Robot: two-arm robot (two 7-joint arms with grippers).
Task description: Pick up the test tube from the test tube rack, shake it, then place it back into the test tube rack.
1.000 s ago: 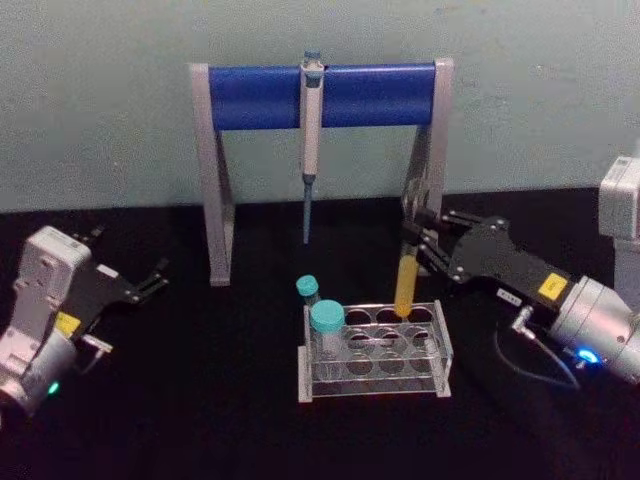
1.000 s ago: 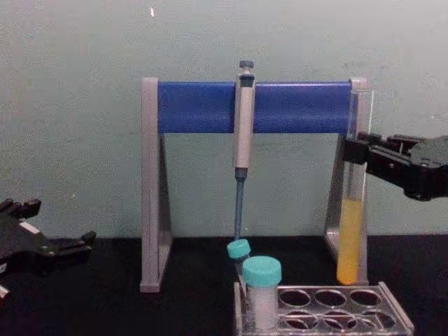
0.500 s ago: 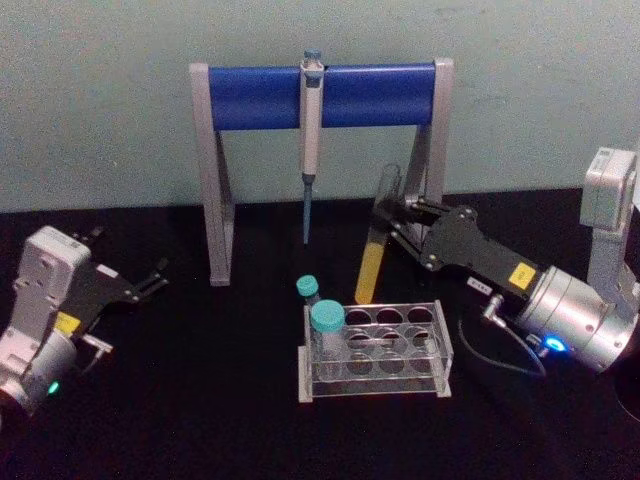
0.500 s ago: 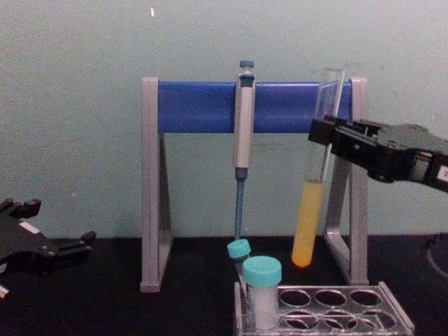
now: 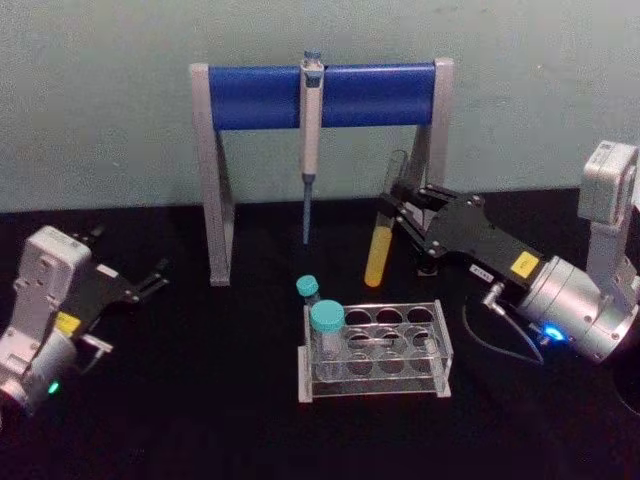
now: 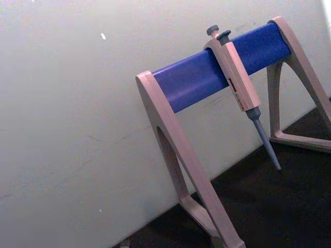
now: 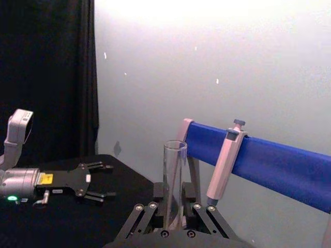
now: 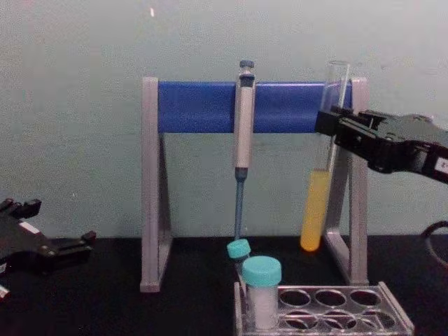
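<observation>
- Above the back of the table, the right gripper (image 5: pixel 395 203) is clenched on the test tube (image 5: pixel 379 248), its black fingers pinching the clear glass in the upper, empty stretch.
- The tube is slim and round-bottomed, with yellow-orange liquid in its lower part. It hangs tilted, mouth leaning toward the robot's right, clear of the test tube rack (image 5: pixel 400 376) and just in front of the pipette stand's right leg.
- The chest view sets the tube (image 8: pixel 316 204) well above the rack's top (image 8: pixel 396 316), with its round end in the air.
- The right wrist view looks along the fingers at the tube's open, uncapped rim (image 7: pixel 175 150).
- The rack is low, clear-grey plastic with rows of round holes. A wide teal-capped tube (image 5: pixel 327 320) and a small teal-capped tube (image 5: pixel 307 288) stand at its left end.
- Behind it, the pipette stand (image 5: pixel 260 96) has grey legs and a smooth blue bar, and a grey pipette (image 5: pixel 311 120) hangs from the bar.
- The left gripper (image 5: pixel 155 278) rests idle at the left over the black tabletop (image 5: pixel 200 420), fingers spread with nothing between them.
</observation>
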